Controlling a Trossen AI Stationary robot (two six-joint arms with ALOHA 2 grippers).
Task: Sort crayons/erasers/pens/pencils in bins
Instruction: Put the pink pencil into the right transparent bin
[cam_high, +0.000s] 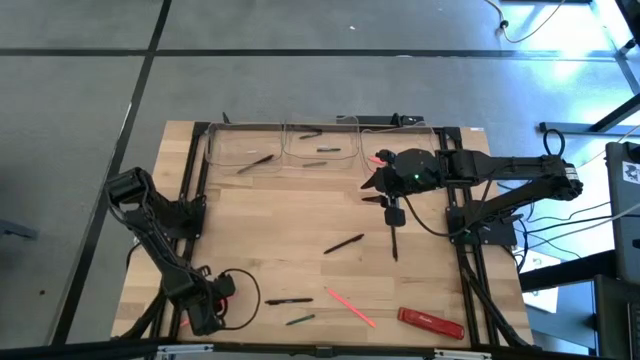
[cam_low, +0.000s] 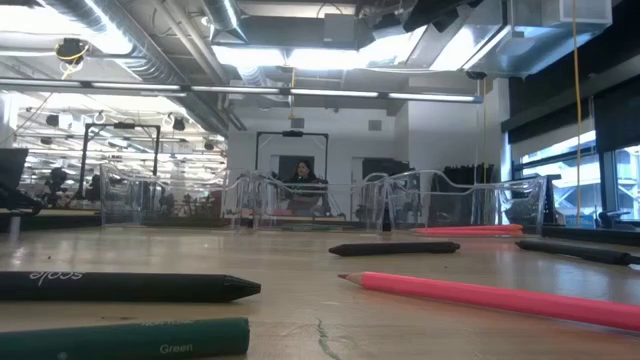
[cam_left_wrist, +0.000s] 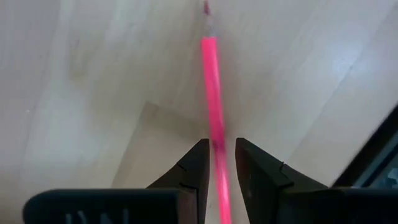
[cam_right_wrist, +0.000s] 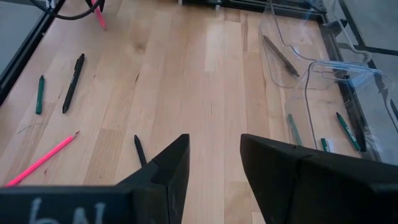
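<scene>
My left gripper (cam_left_wrist: 217, 168) is near the table's front left corner (cam_high: 195, 312), open over a pink pencil (cam_left_wrist: 211, 74). The pencil also shows far off in the right wrist view (cam_right_wrist: 98, 15). My right gripper (cam_right_wrist: 214, 162) hangs open and empty over the back right of the table (cam_high: 378, 185). Three clear bins (cam_high: 245, 150) (cam_high: 320, 145) (cam_right_wrist: 323, 81) stand along the far edge. They hold a dark pen (cam_high: 255, 162), green crayons (cam_high: 320, 151) and a pink stick (cam_high: 380, 158). A second pink pencil (cam_high: 350, 308) lies flat on the table. My left gripper reaches over the pink pencil's shaft (cam_left_wrist: 216, 134) with its two open fingers, which come from above and point down. The pencil is below them. Whether its tip touches the table, I cannot tell.
Loose on the wood lie black pens (cam_high: 343, 244) (cam_high: 393, 238) (cam_high: 288, 300), a green crayon (cam_high: 300, 320) and a flat red bar (cam_high: 430, 322). Black frame rails (cam_high: 190, 200) run along the table's left and right sides. Cables loop beside my left gripper (cam_high: 240, 295).
</scene>
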